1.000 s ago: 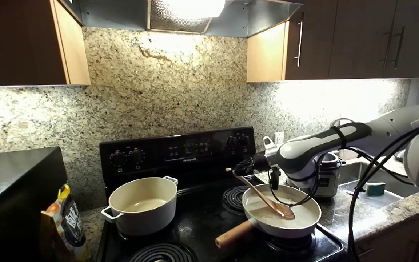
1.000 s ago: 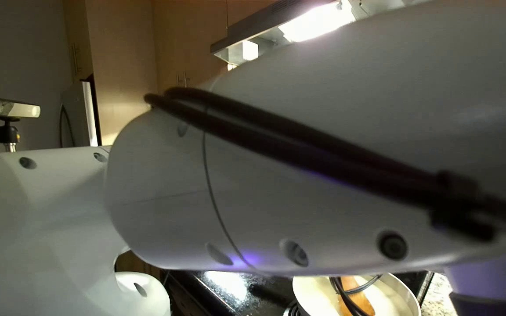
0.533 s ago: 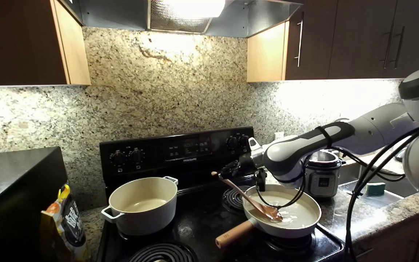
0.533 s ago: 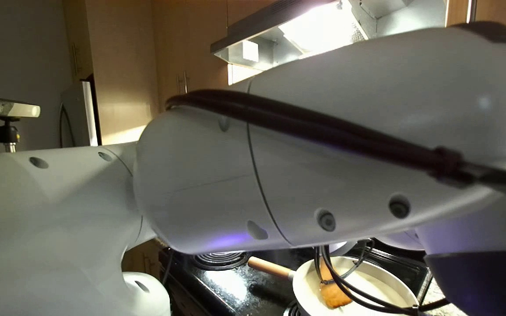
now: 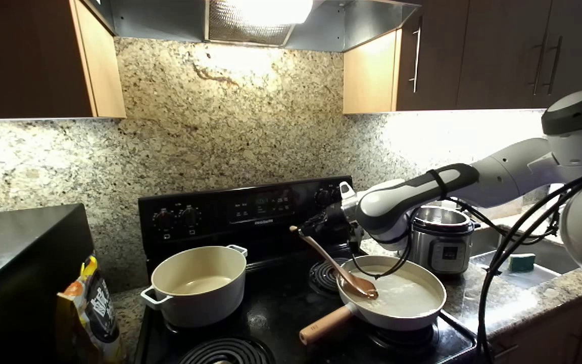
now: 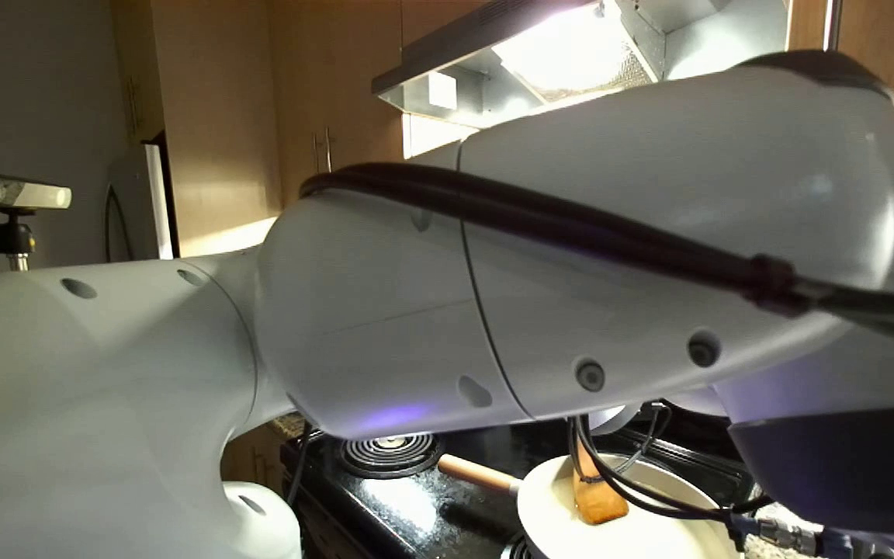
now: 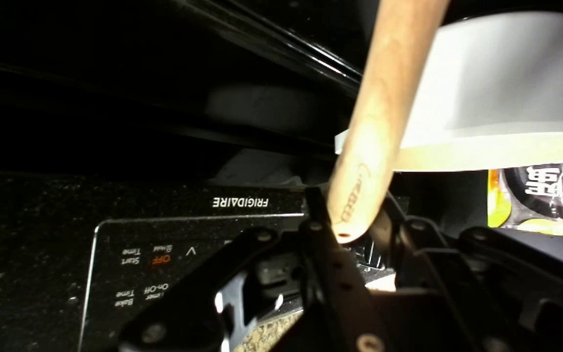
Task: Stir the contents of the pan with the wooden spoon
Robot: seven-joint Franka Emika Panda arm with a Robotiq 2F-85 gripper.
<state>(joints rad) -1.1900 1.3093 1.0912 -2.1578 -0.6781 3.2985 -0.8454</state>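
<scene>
My pincer [image 7: 355, 210] grips the wooden spoon [image 7: 381, 117] near its upper end, its bowl [image 5: 364, 288] lower down in the pan [image 5: 397, 322]; I seem mid-stir, and should next sweep across the contents [image 5: 409, 298].

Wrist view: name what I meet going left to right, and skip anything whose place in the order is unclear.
Glowing orange "OFF" lettering → white "FRIGIDAIRE" brand lettering → long tan wooden spoon handle → yellow-and-black bag with white characters.
</scene>
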